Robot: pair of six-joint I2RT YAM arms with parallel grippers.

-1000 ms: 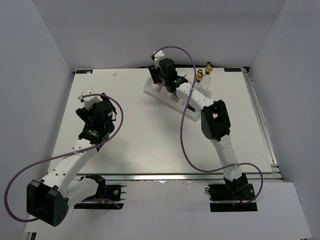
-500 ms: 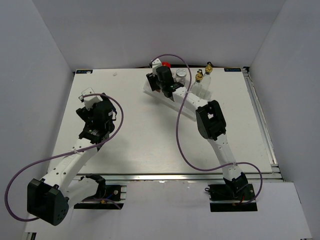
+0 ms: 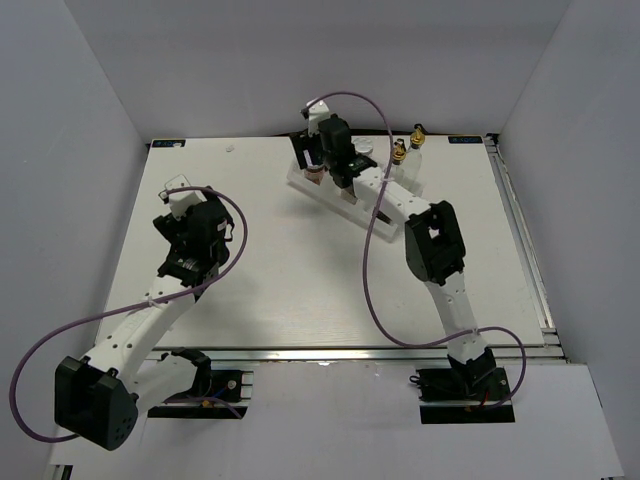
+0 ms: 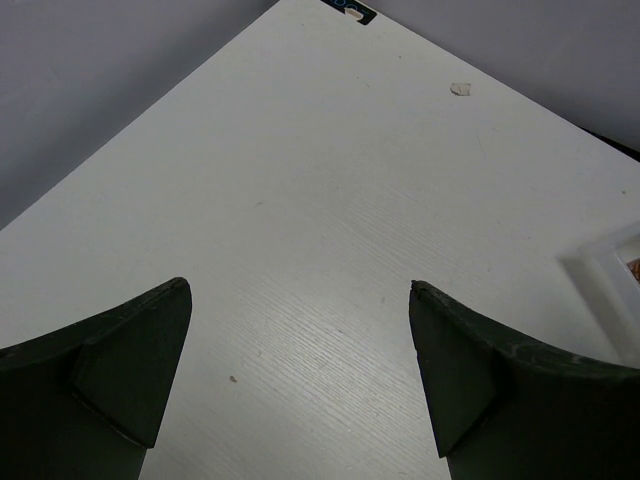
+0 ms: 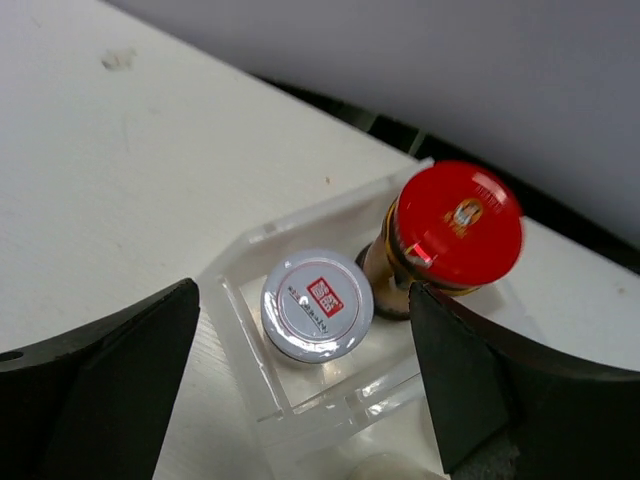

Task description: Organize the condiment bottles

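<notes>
In the right wrist view, a short white-lidded jar [image 5: 316, 305] and a taller red-lidded jar [image 5: 455, 225] stand side by side in the end compartment of the white tray [image 5: 236, 262]. My right gripper [image 5: 302, 292] hangs open above them, its fingers clear of both jars, the white lid between them. From above, the right gripper [image 3: 332, 160] covers the tray's left end [image 3: 297, 181]. Two clear bottles with gold spouts [image 3: 400, 152] [image 3: 417, 135] stand at the tray's right end. My left gripper [image 4: 300, 295] is open over bare table, also seen from above [image 3: 180, 215].
The tray lies slanted at the back of the white table [image 3: 280, 280]. Grey walls close in the back and both sides. A metal rail [image 3: 520, 250] runs along the table's right edge. A tray corner [image 4: 605, 270] shows at the right of the left wrist view.
The right gripper's jaws have opened wider over the tray's left end, after the arm swung slightly left and back. The left arm has not moved.
</notes>
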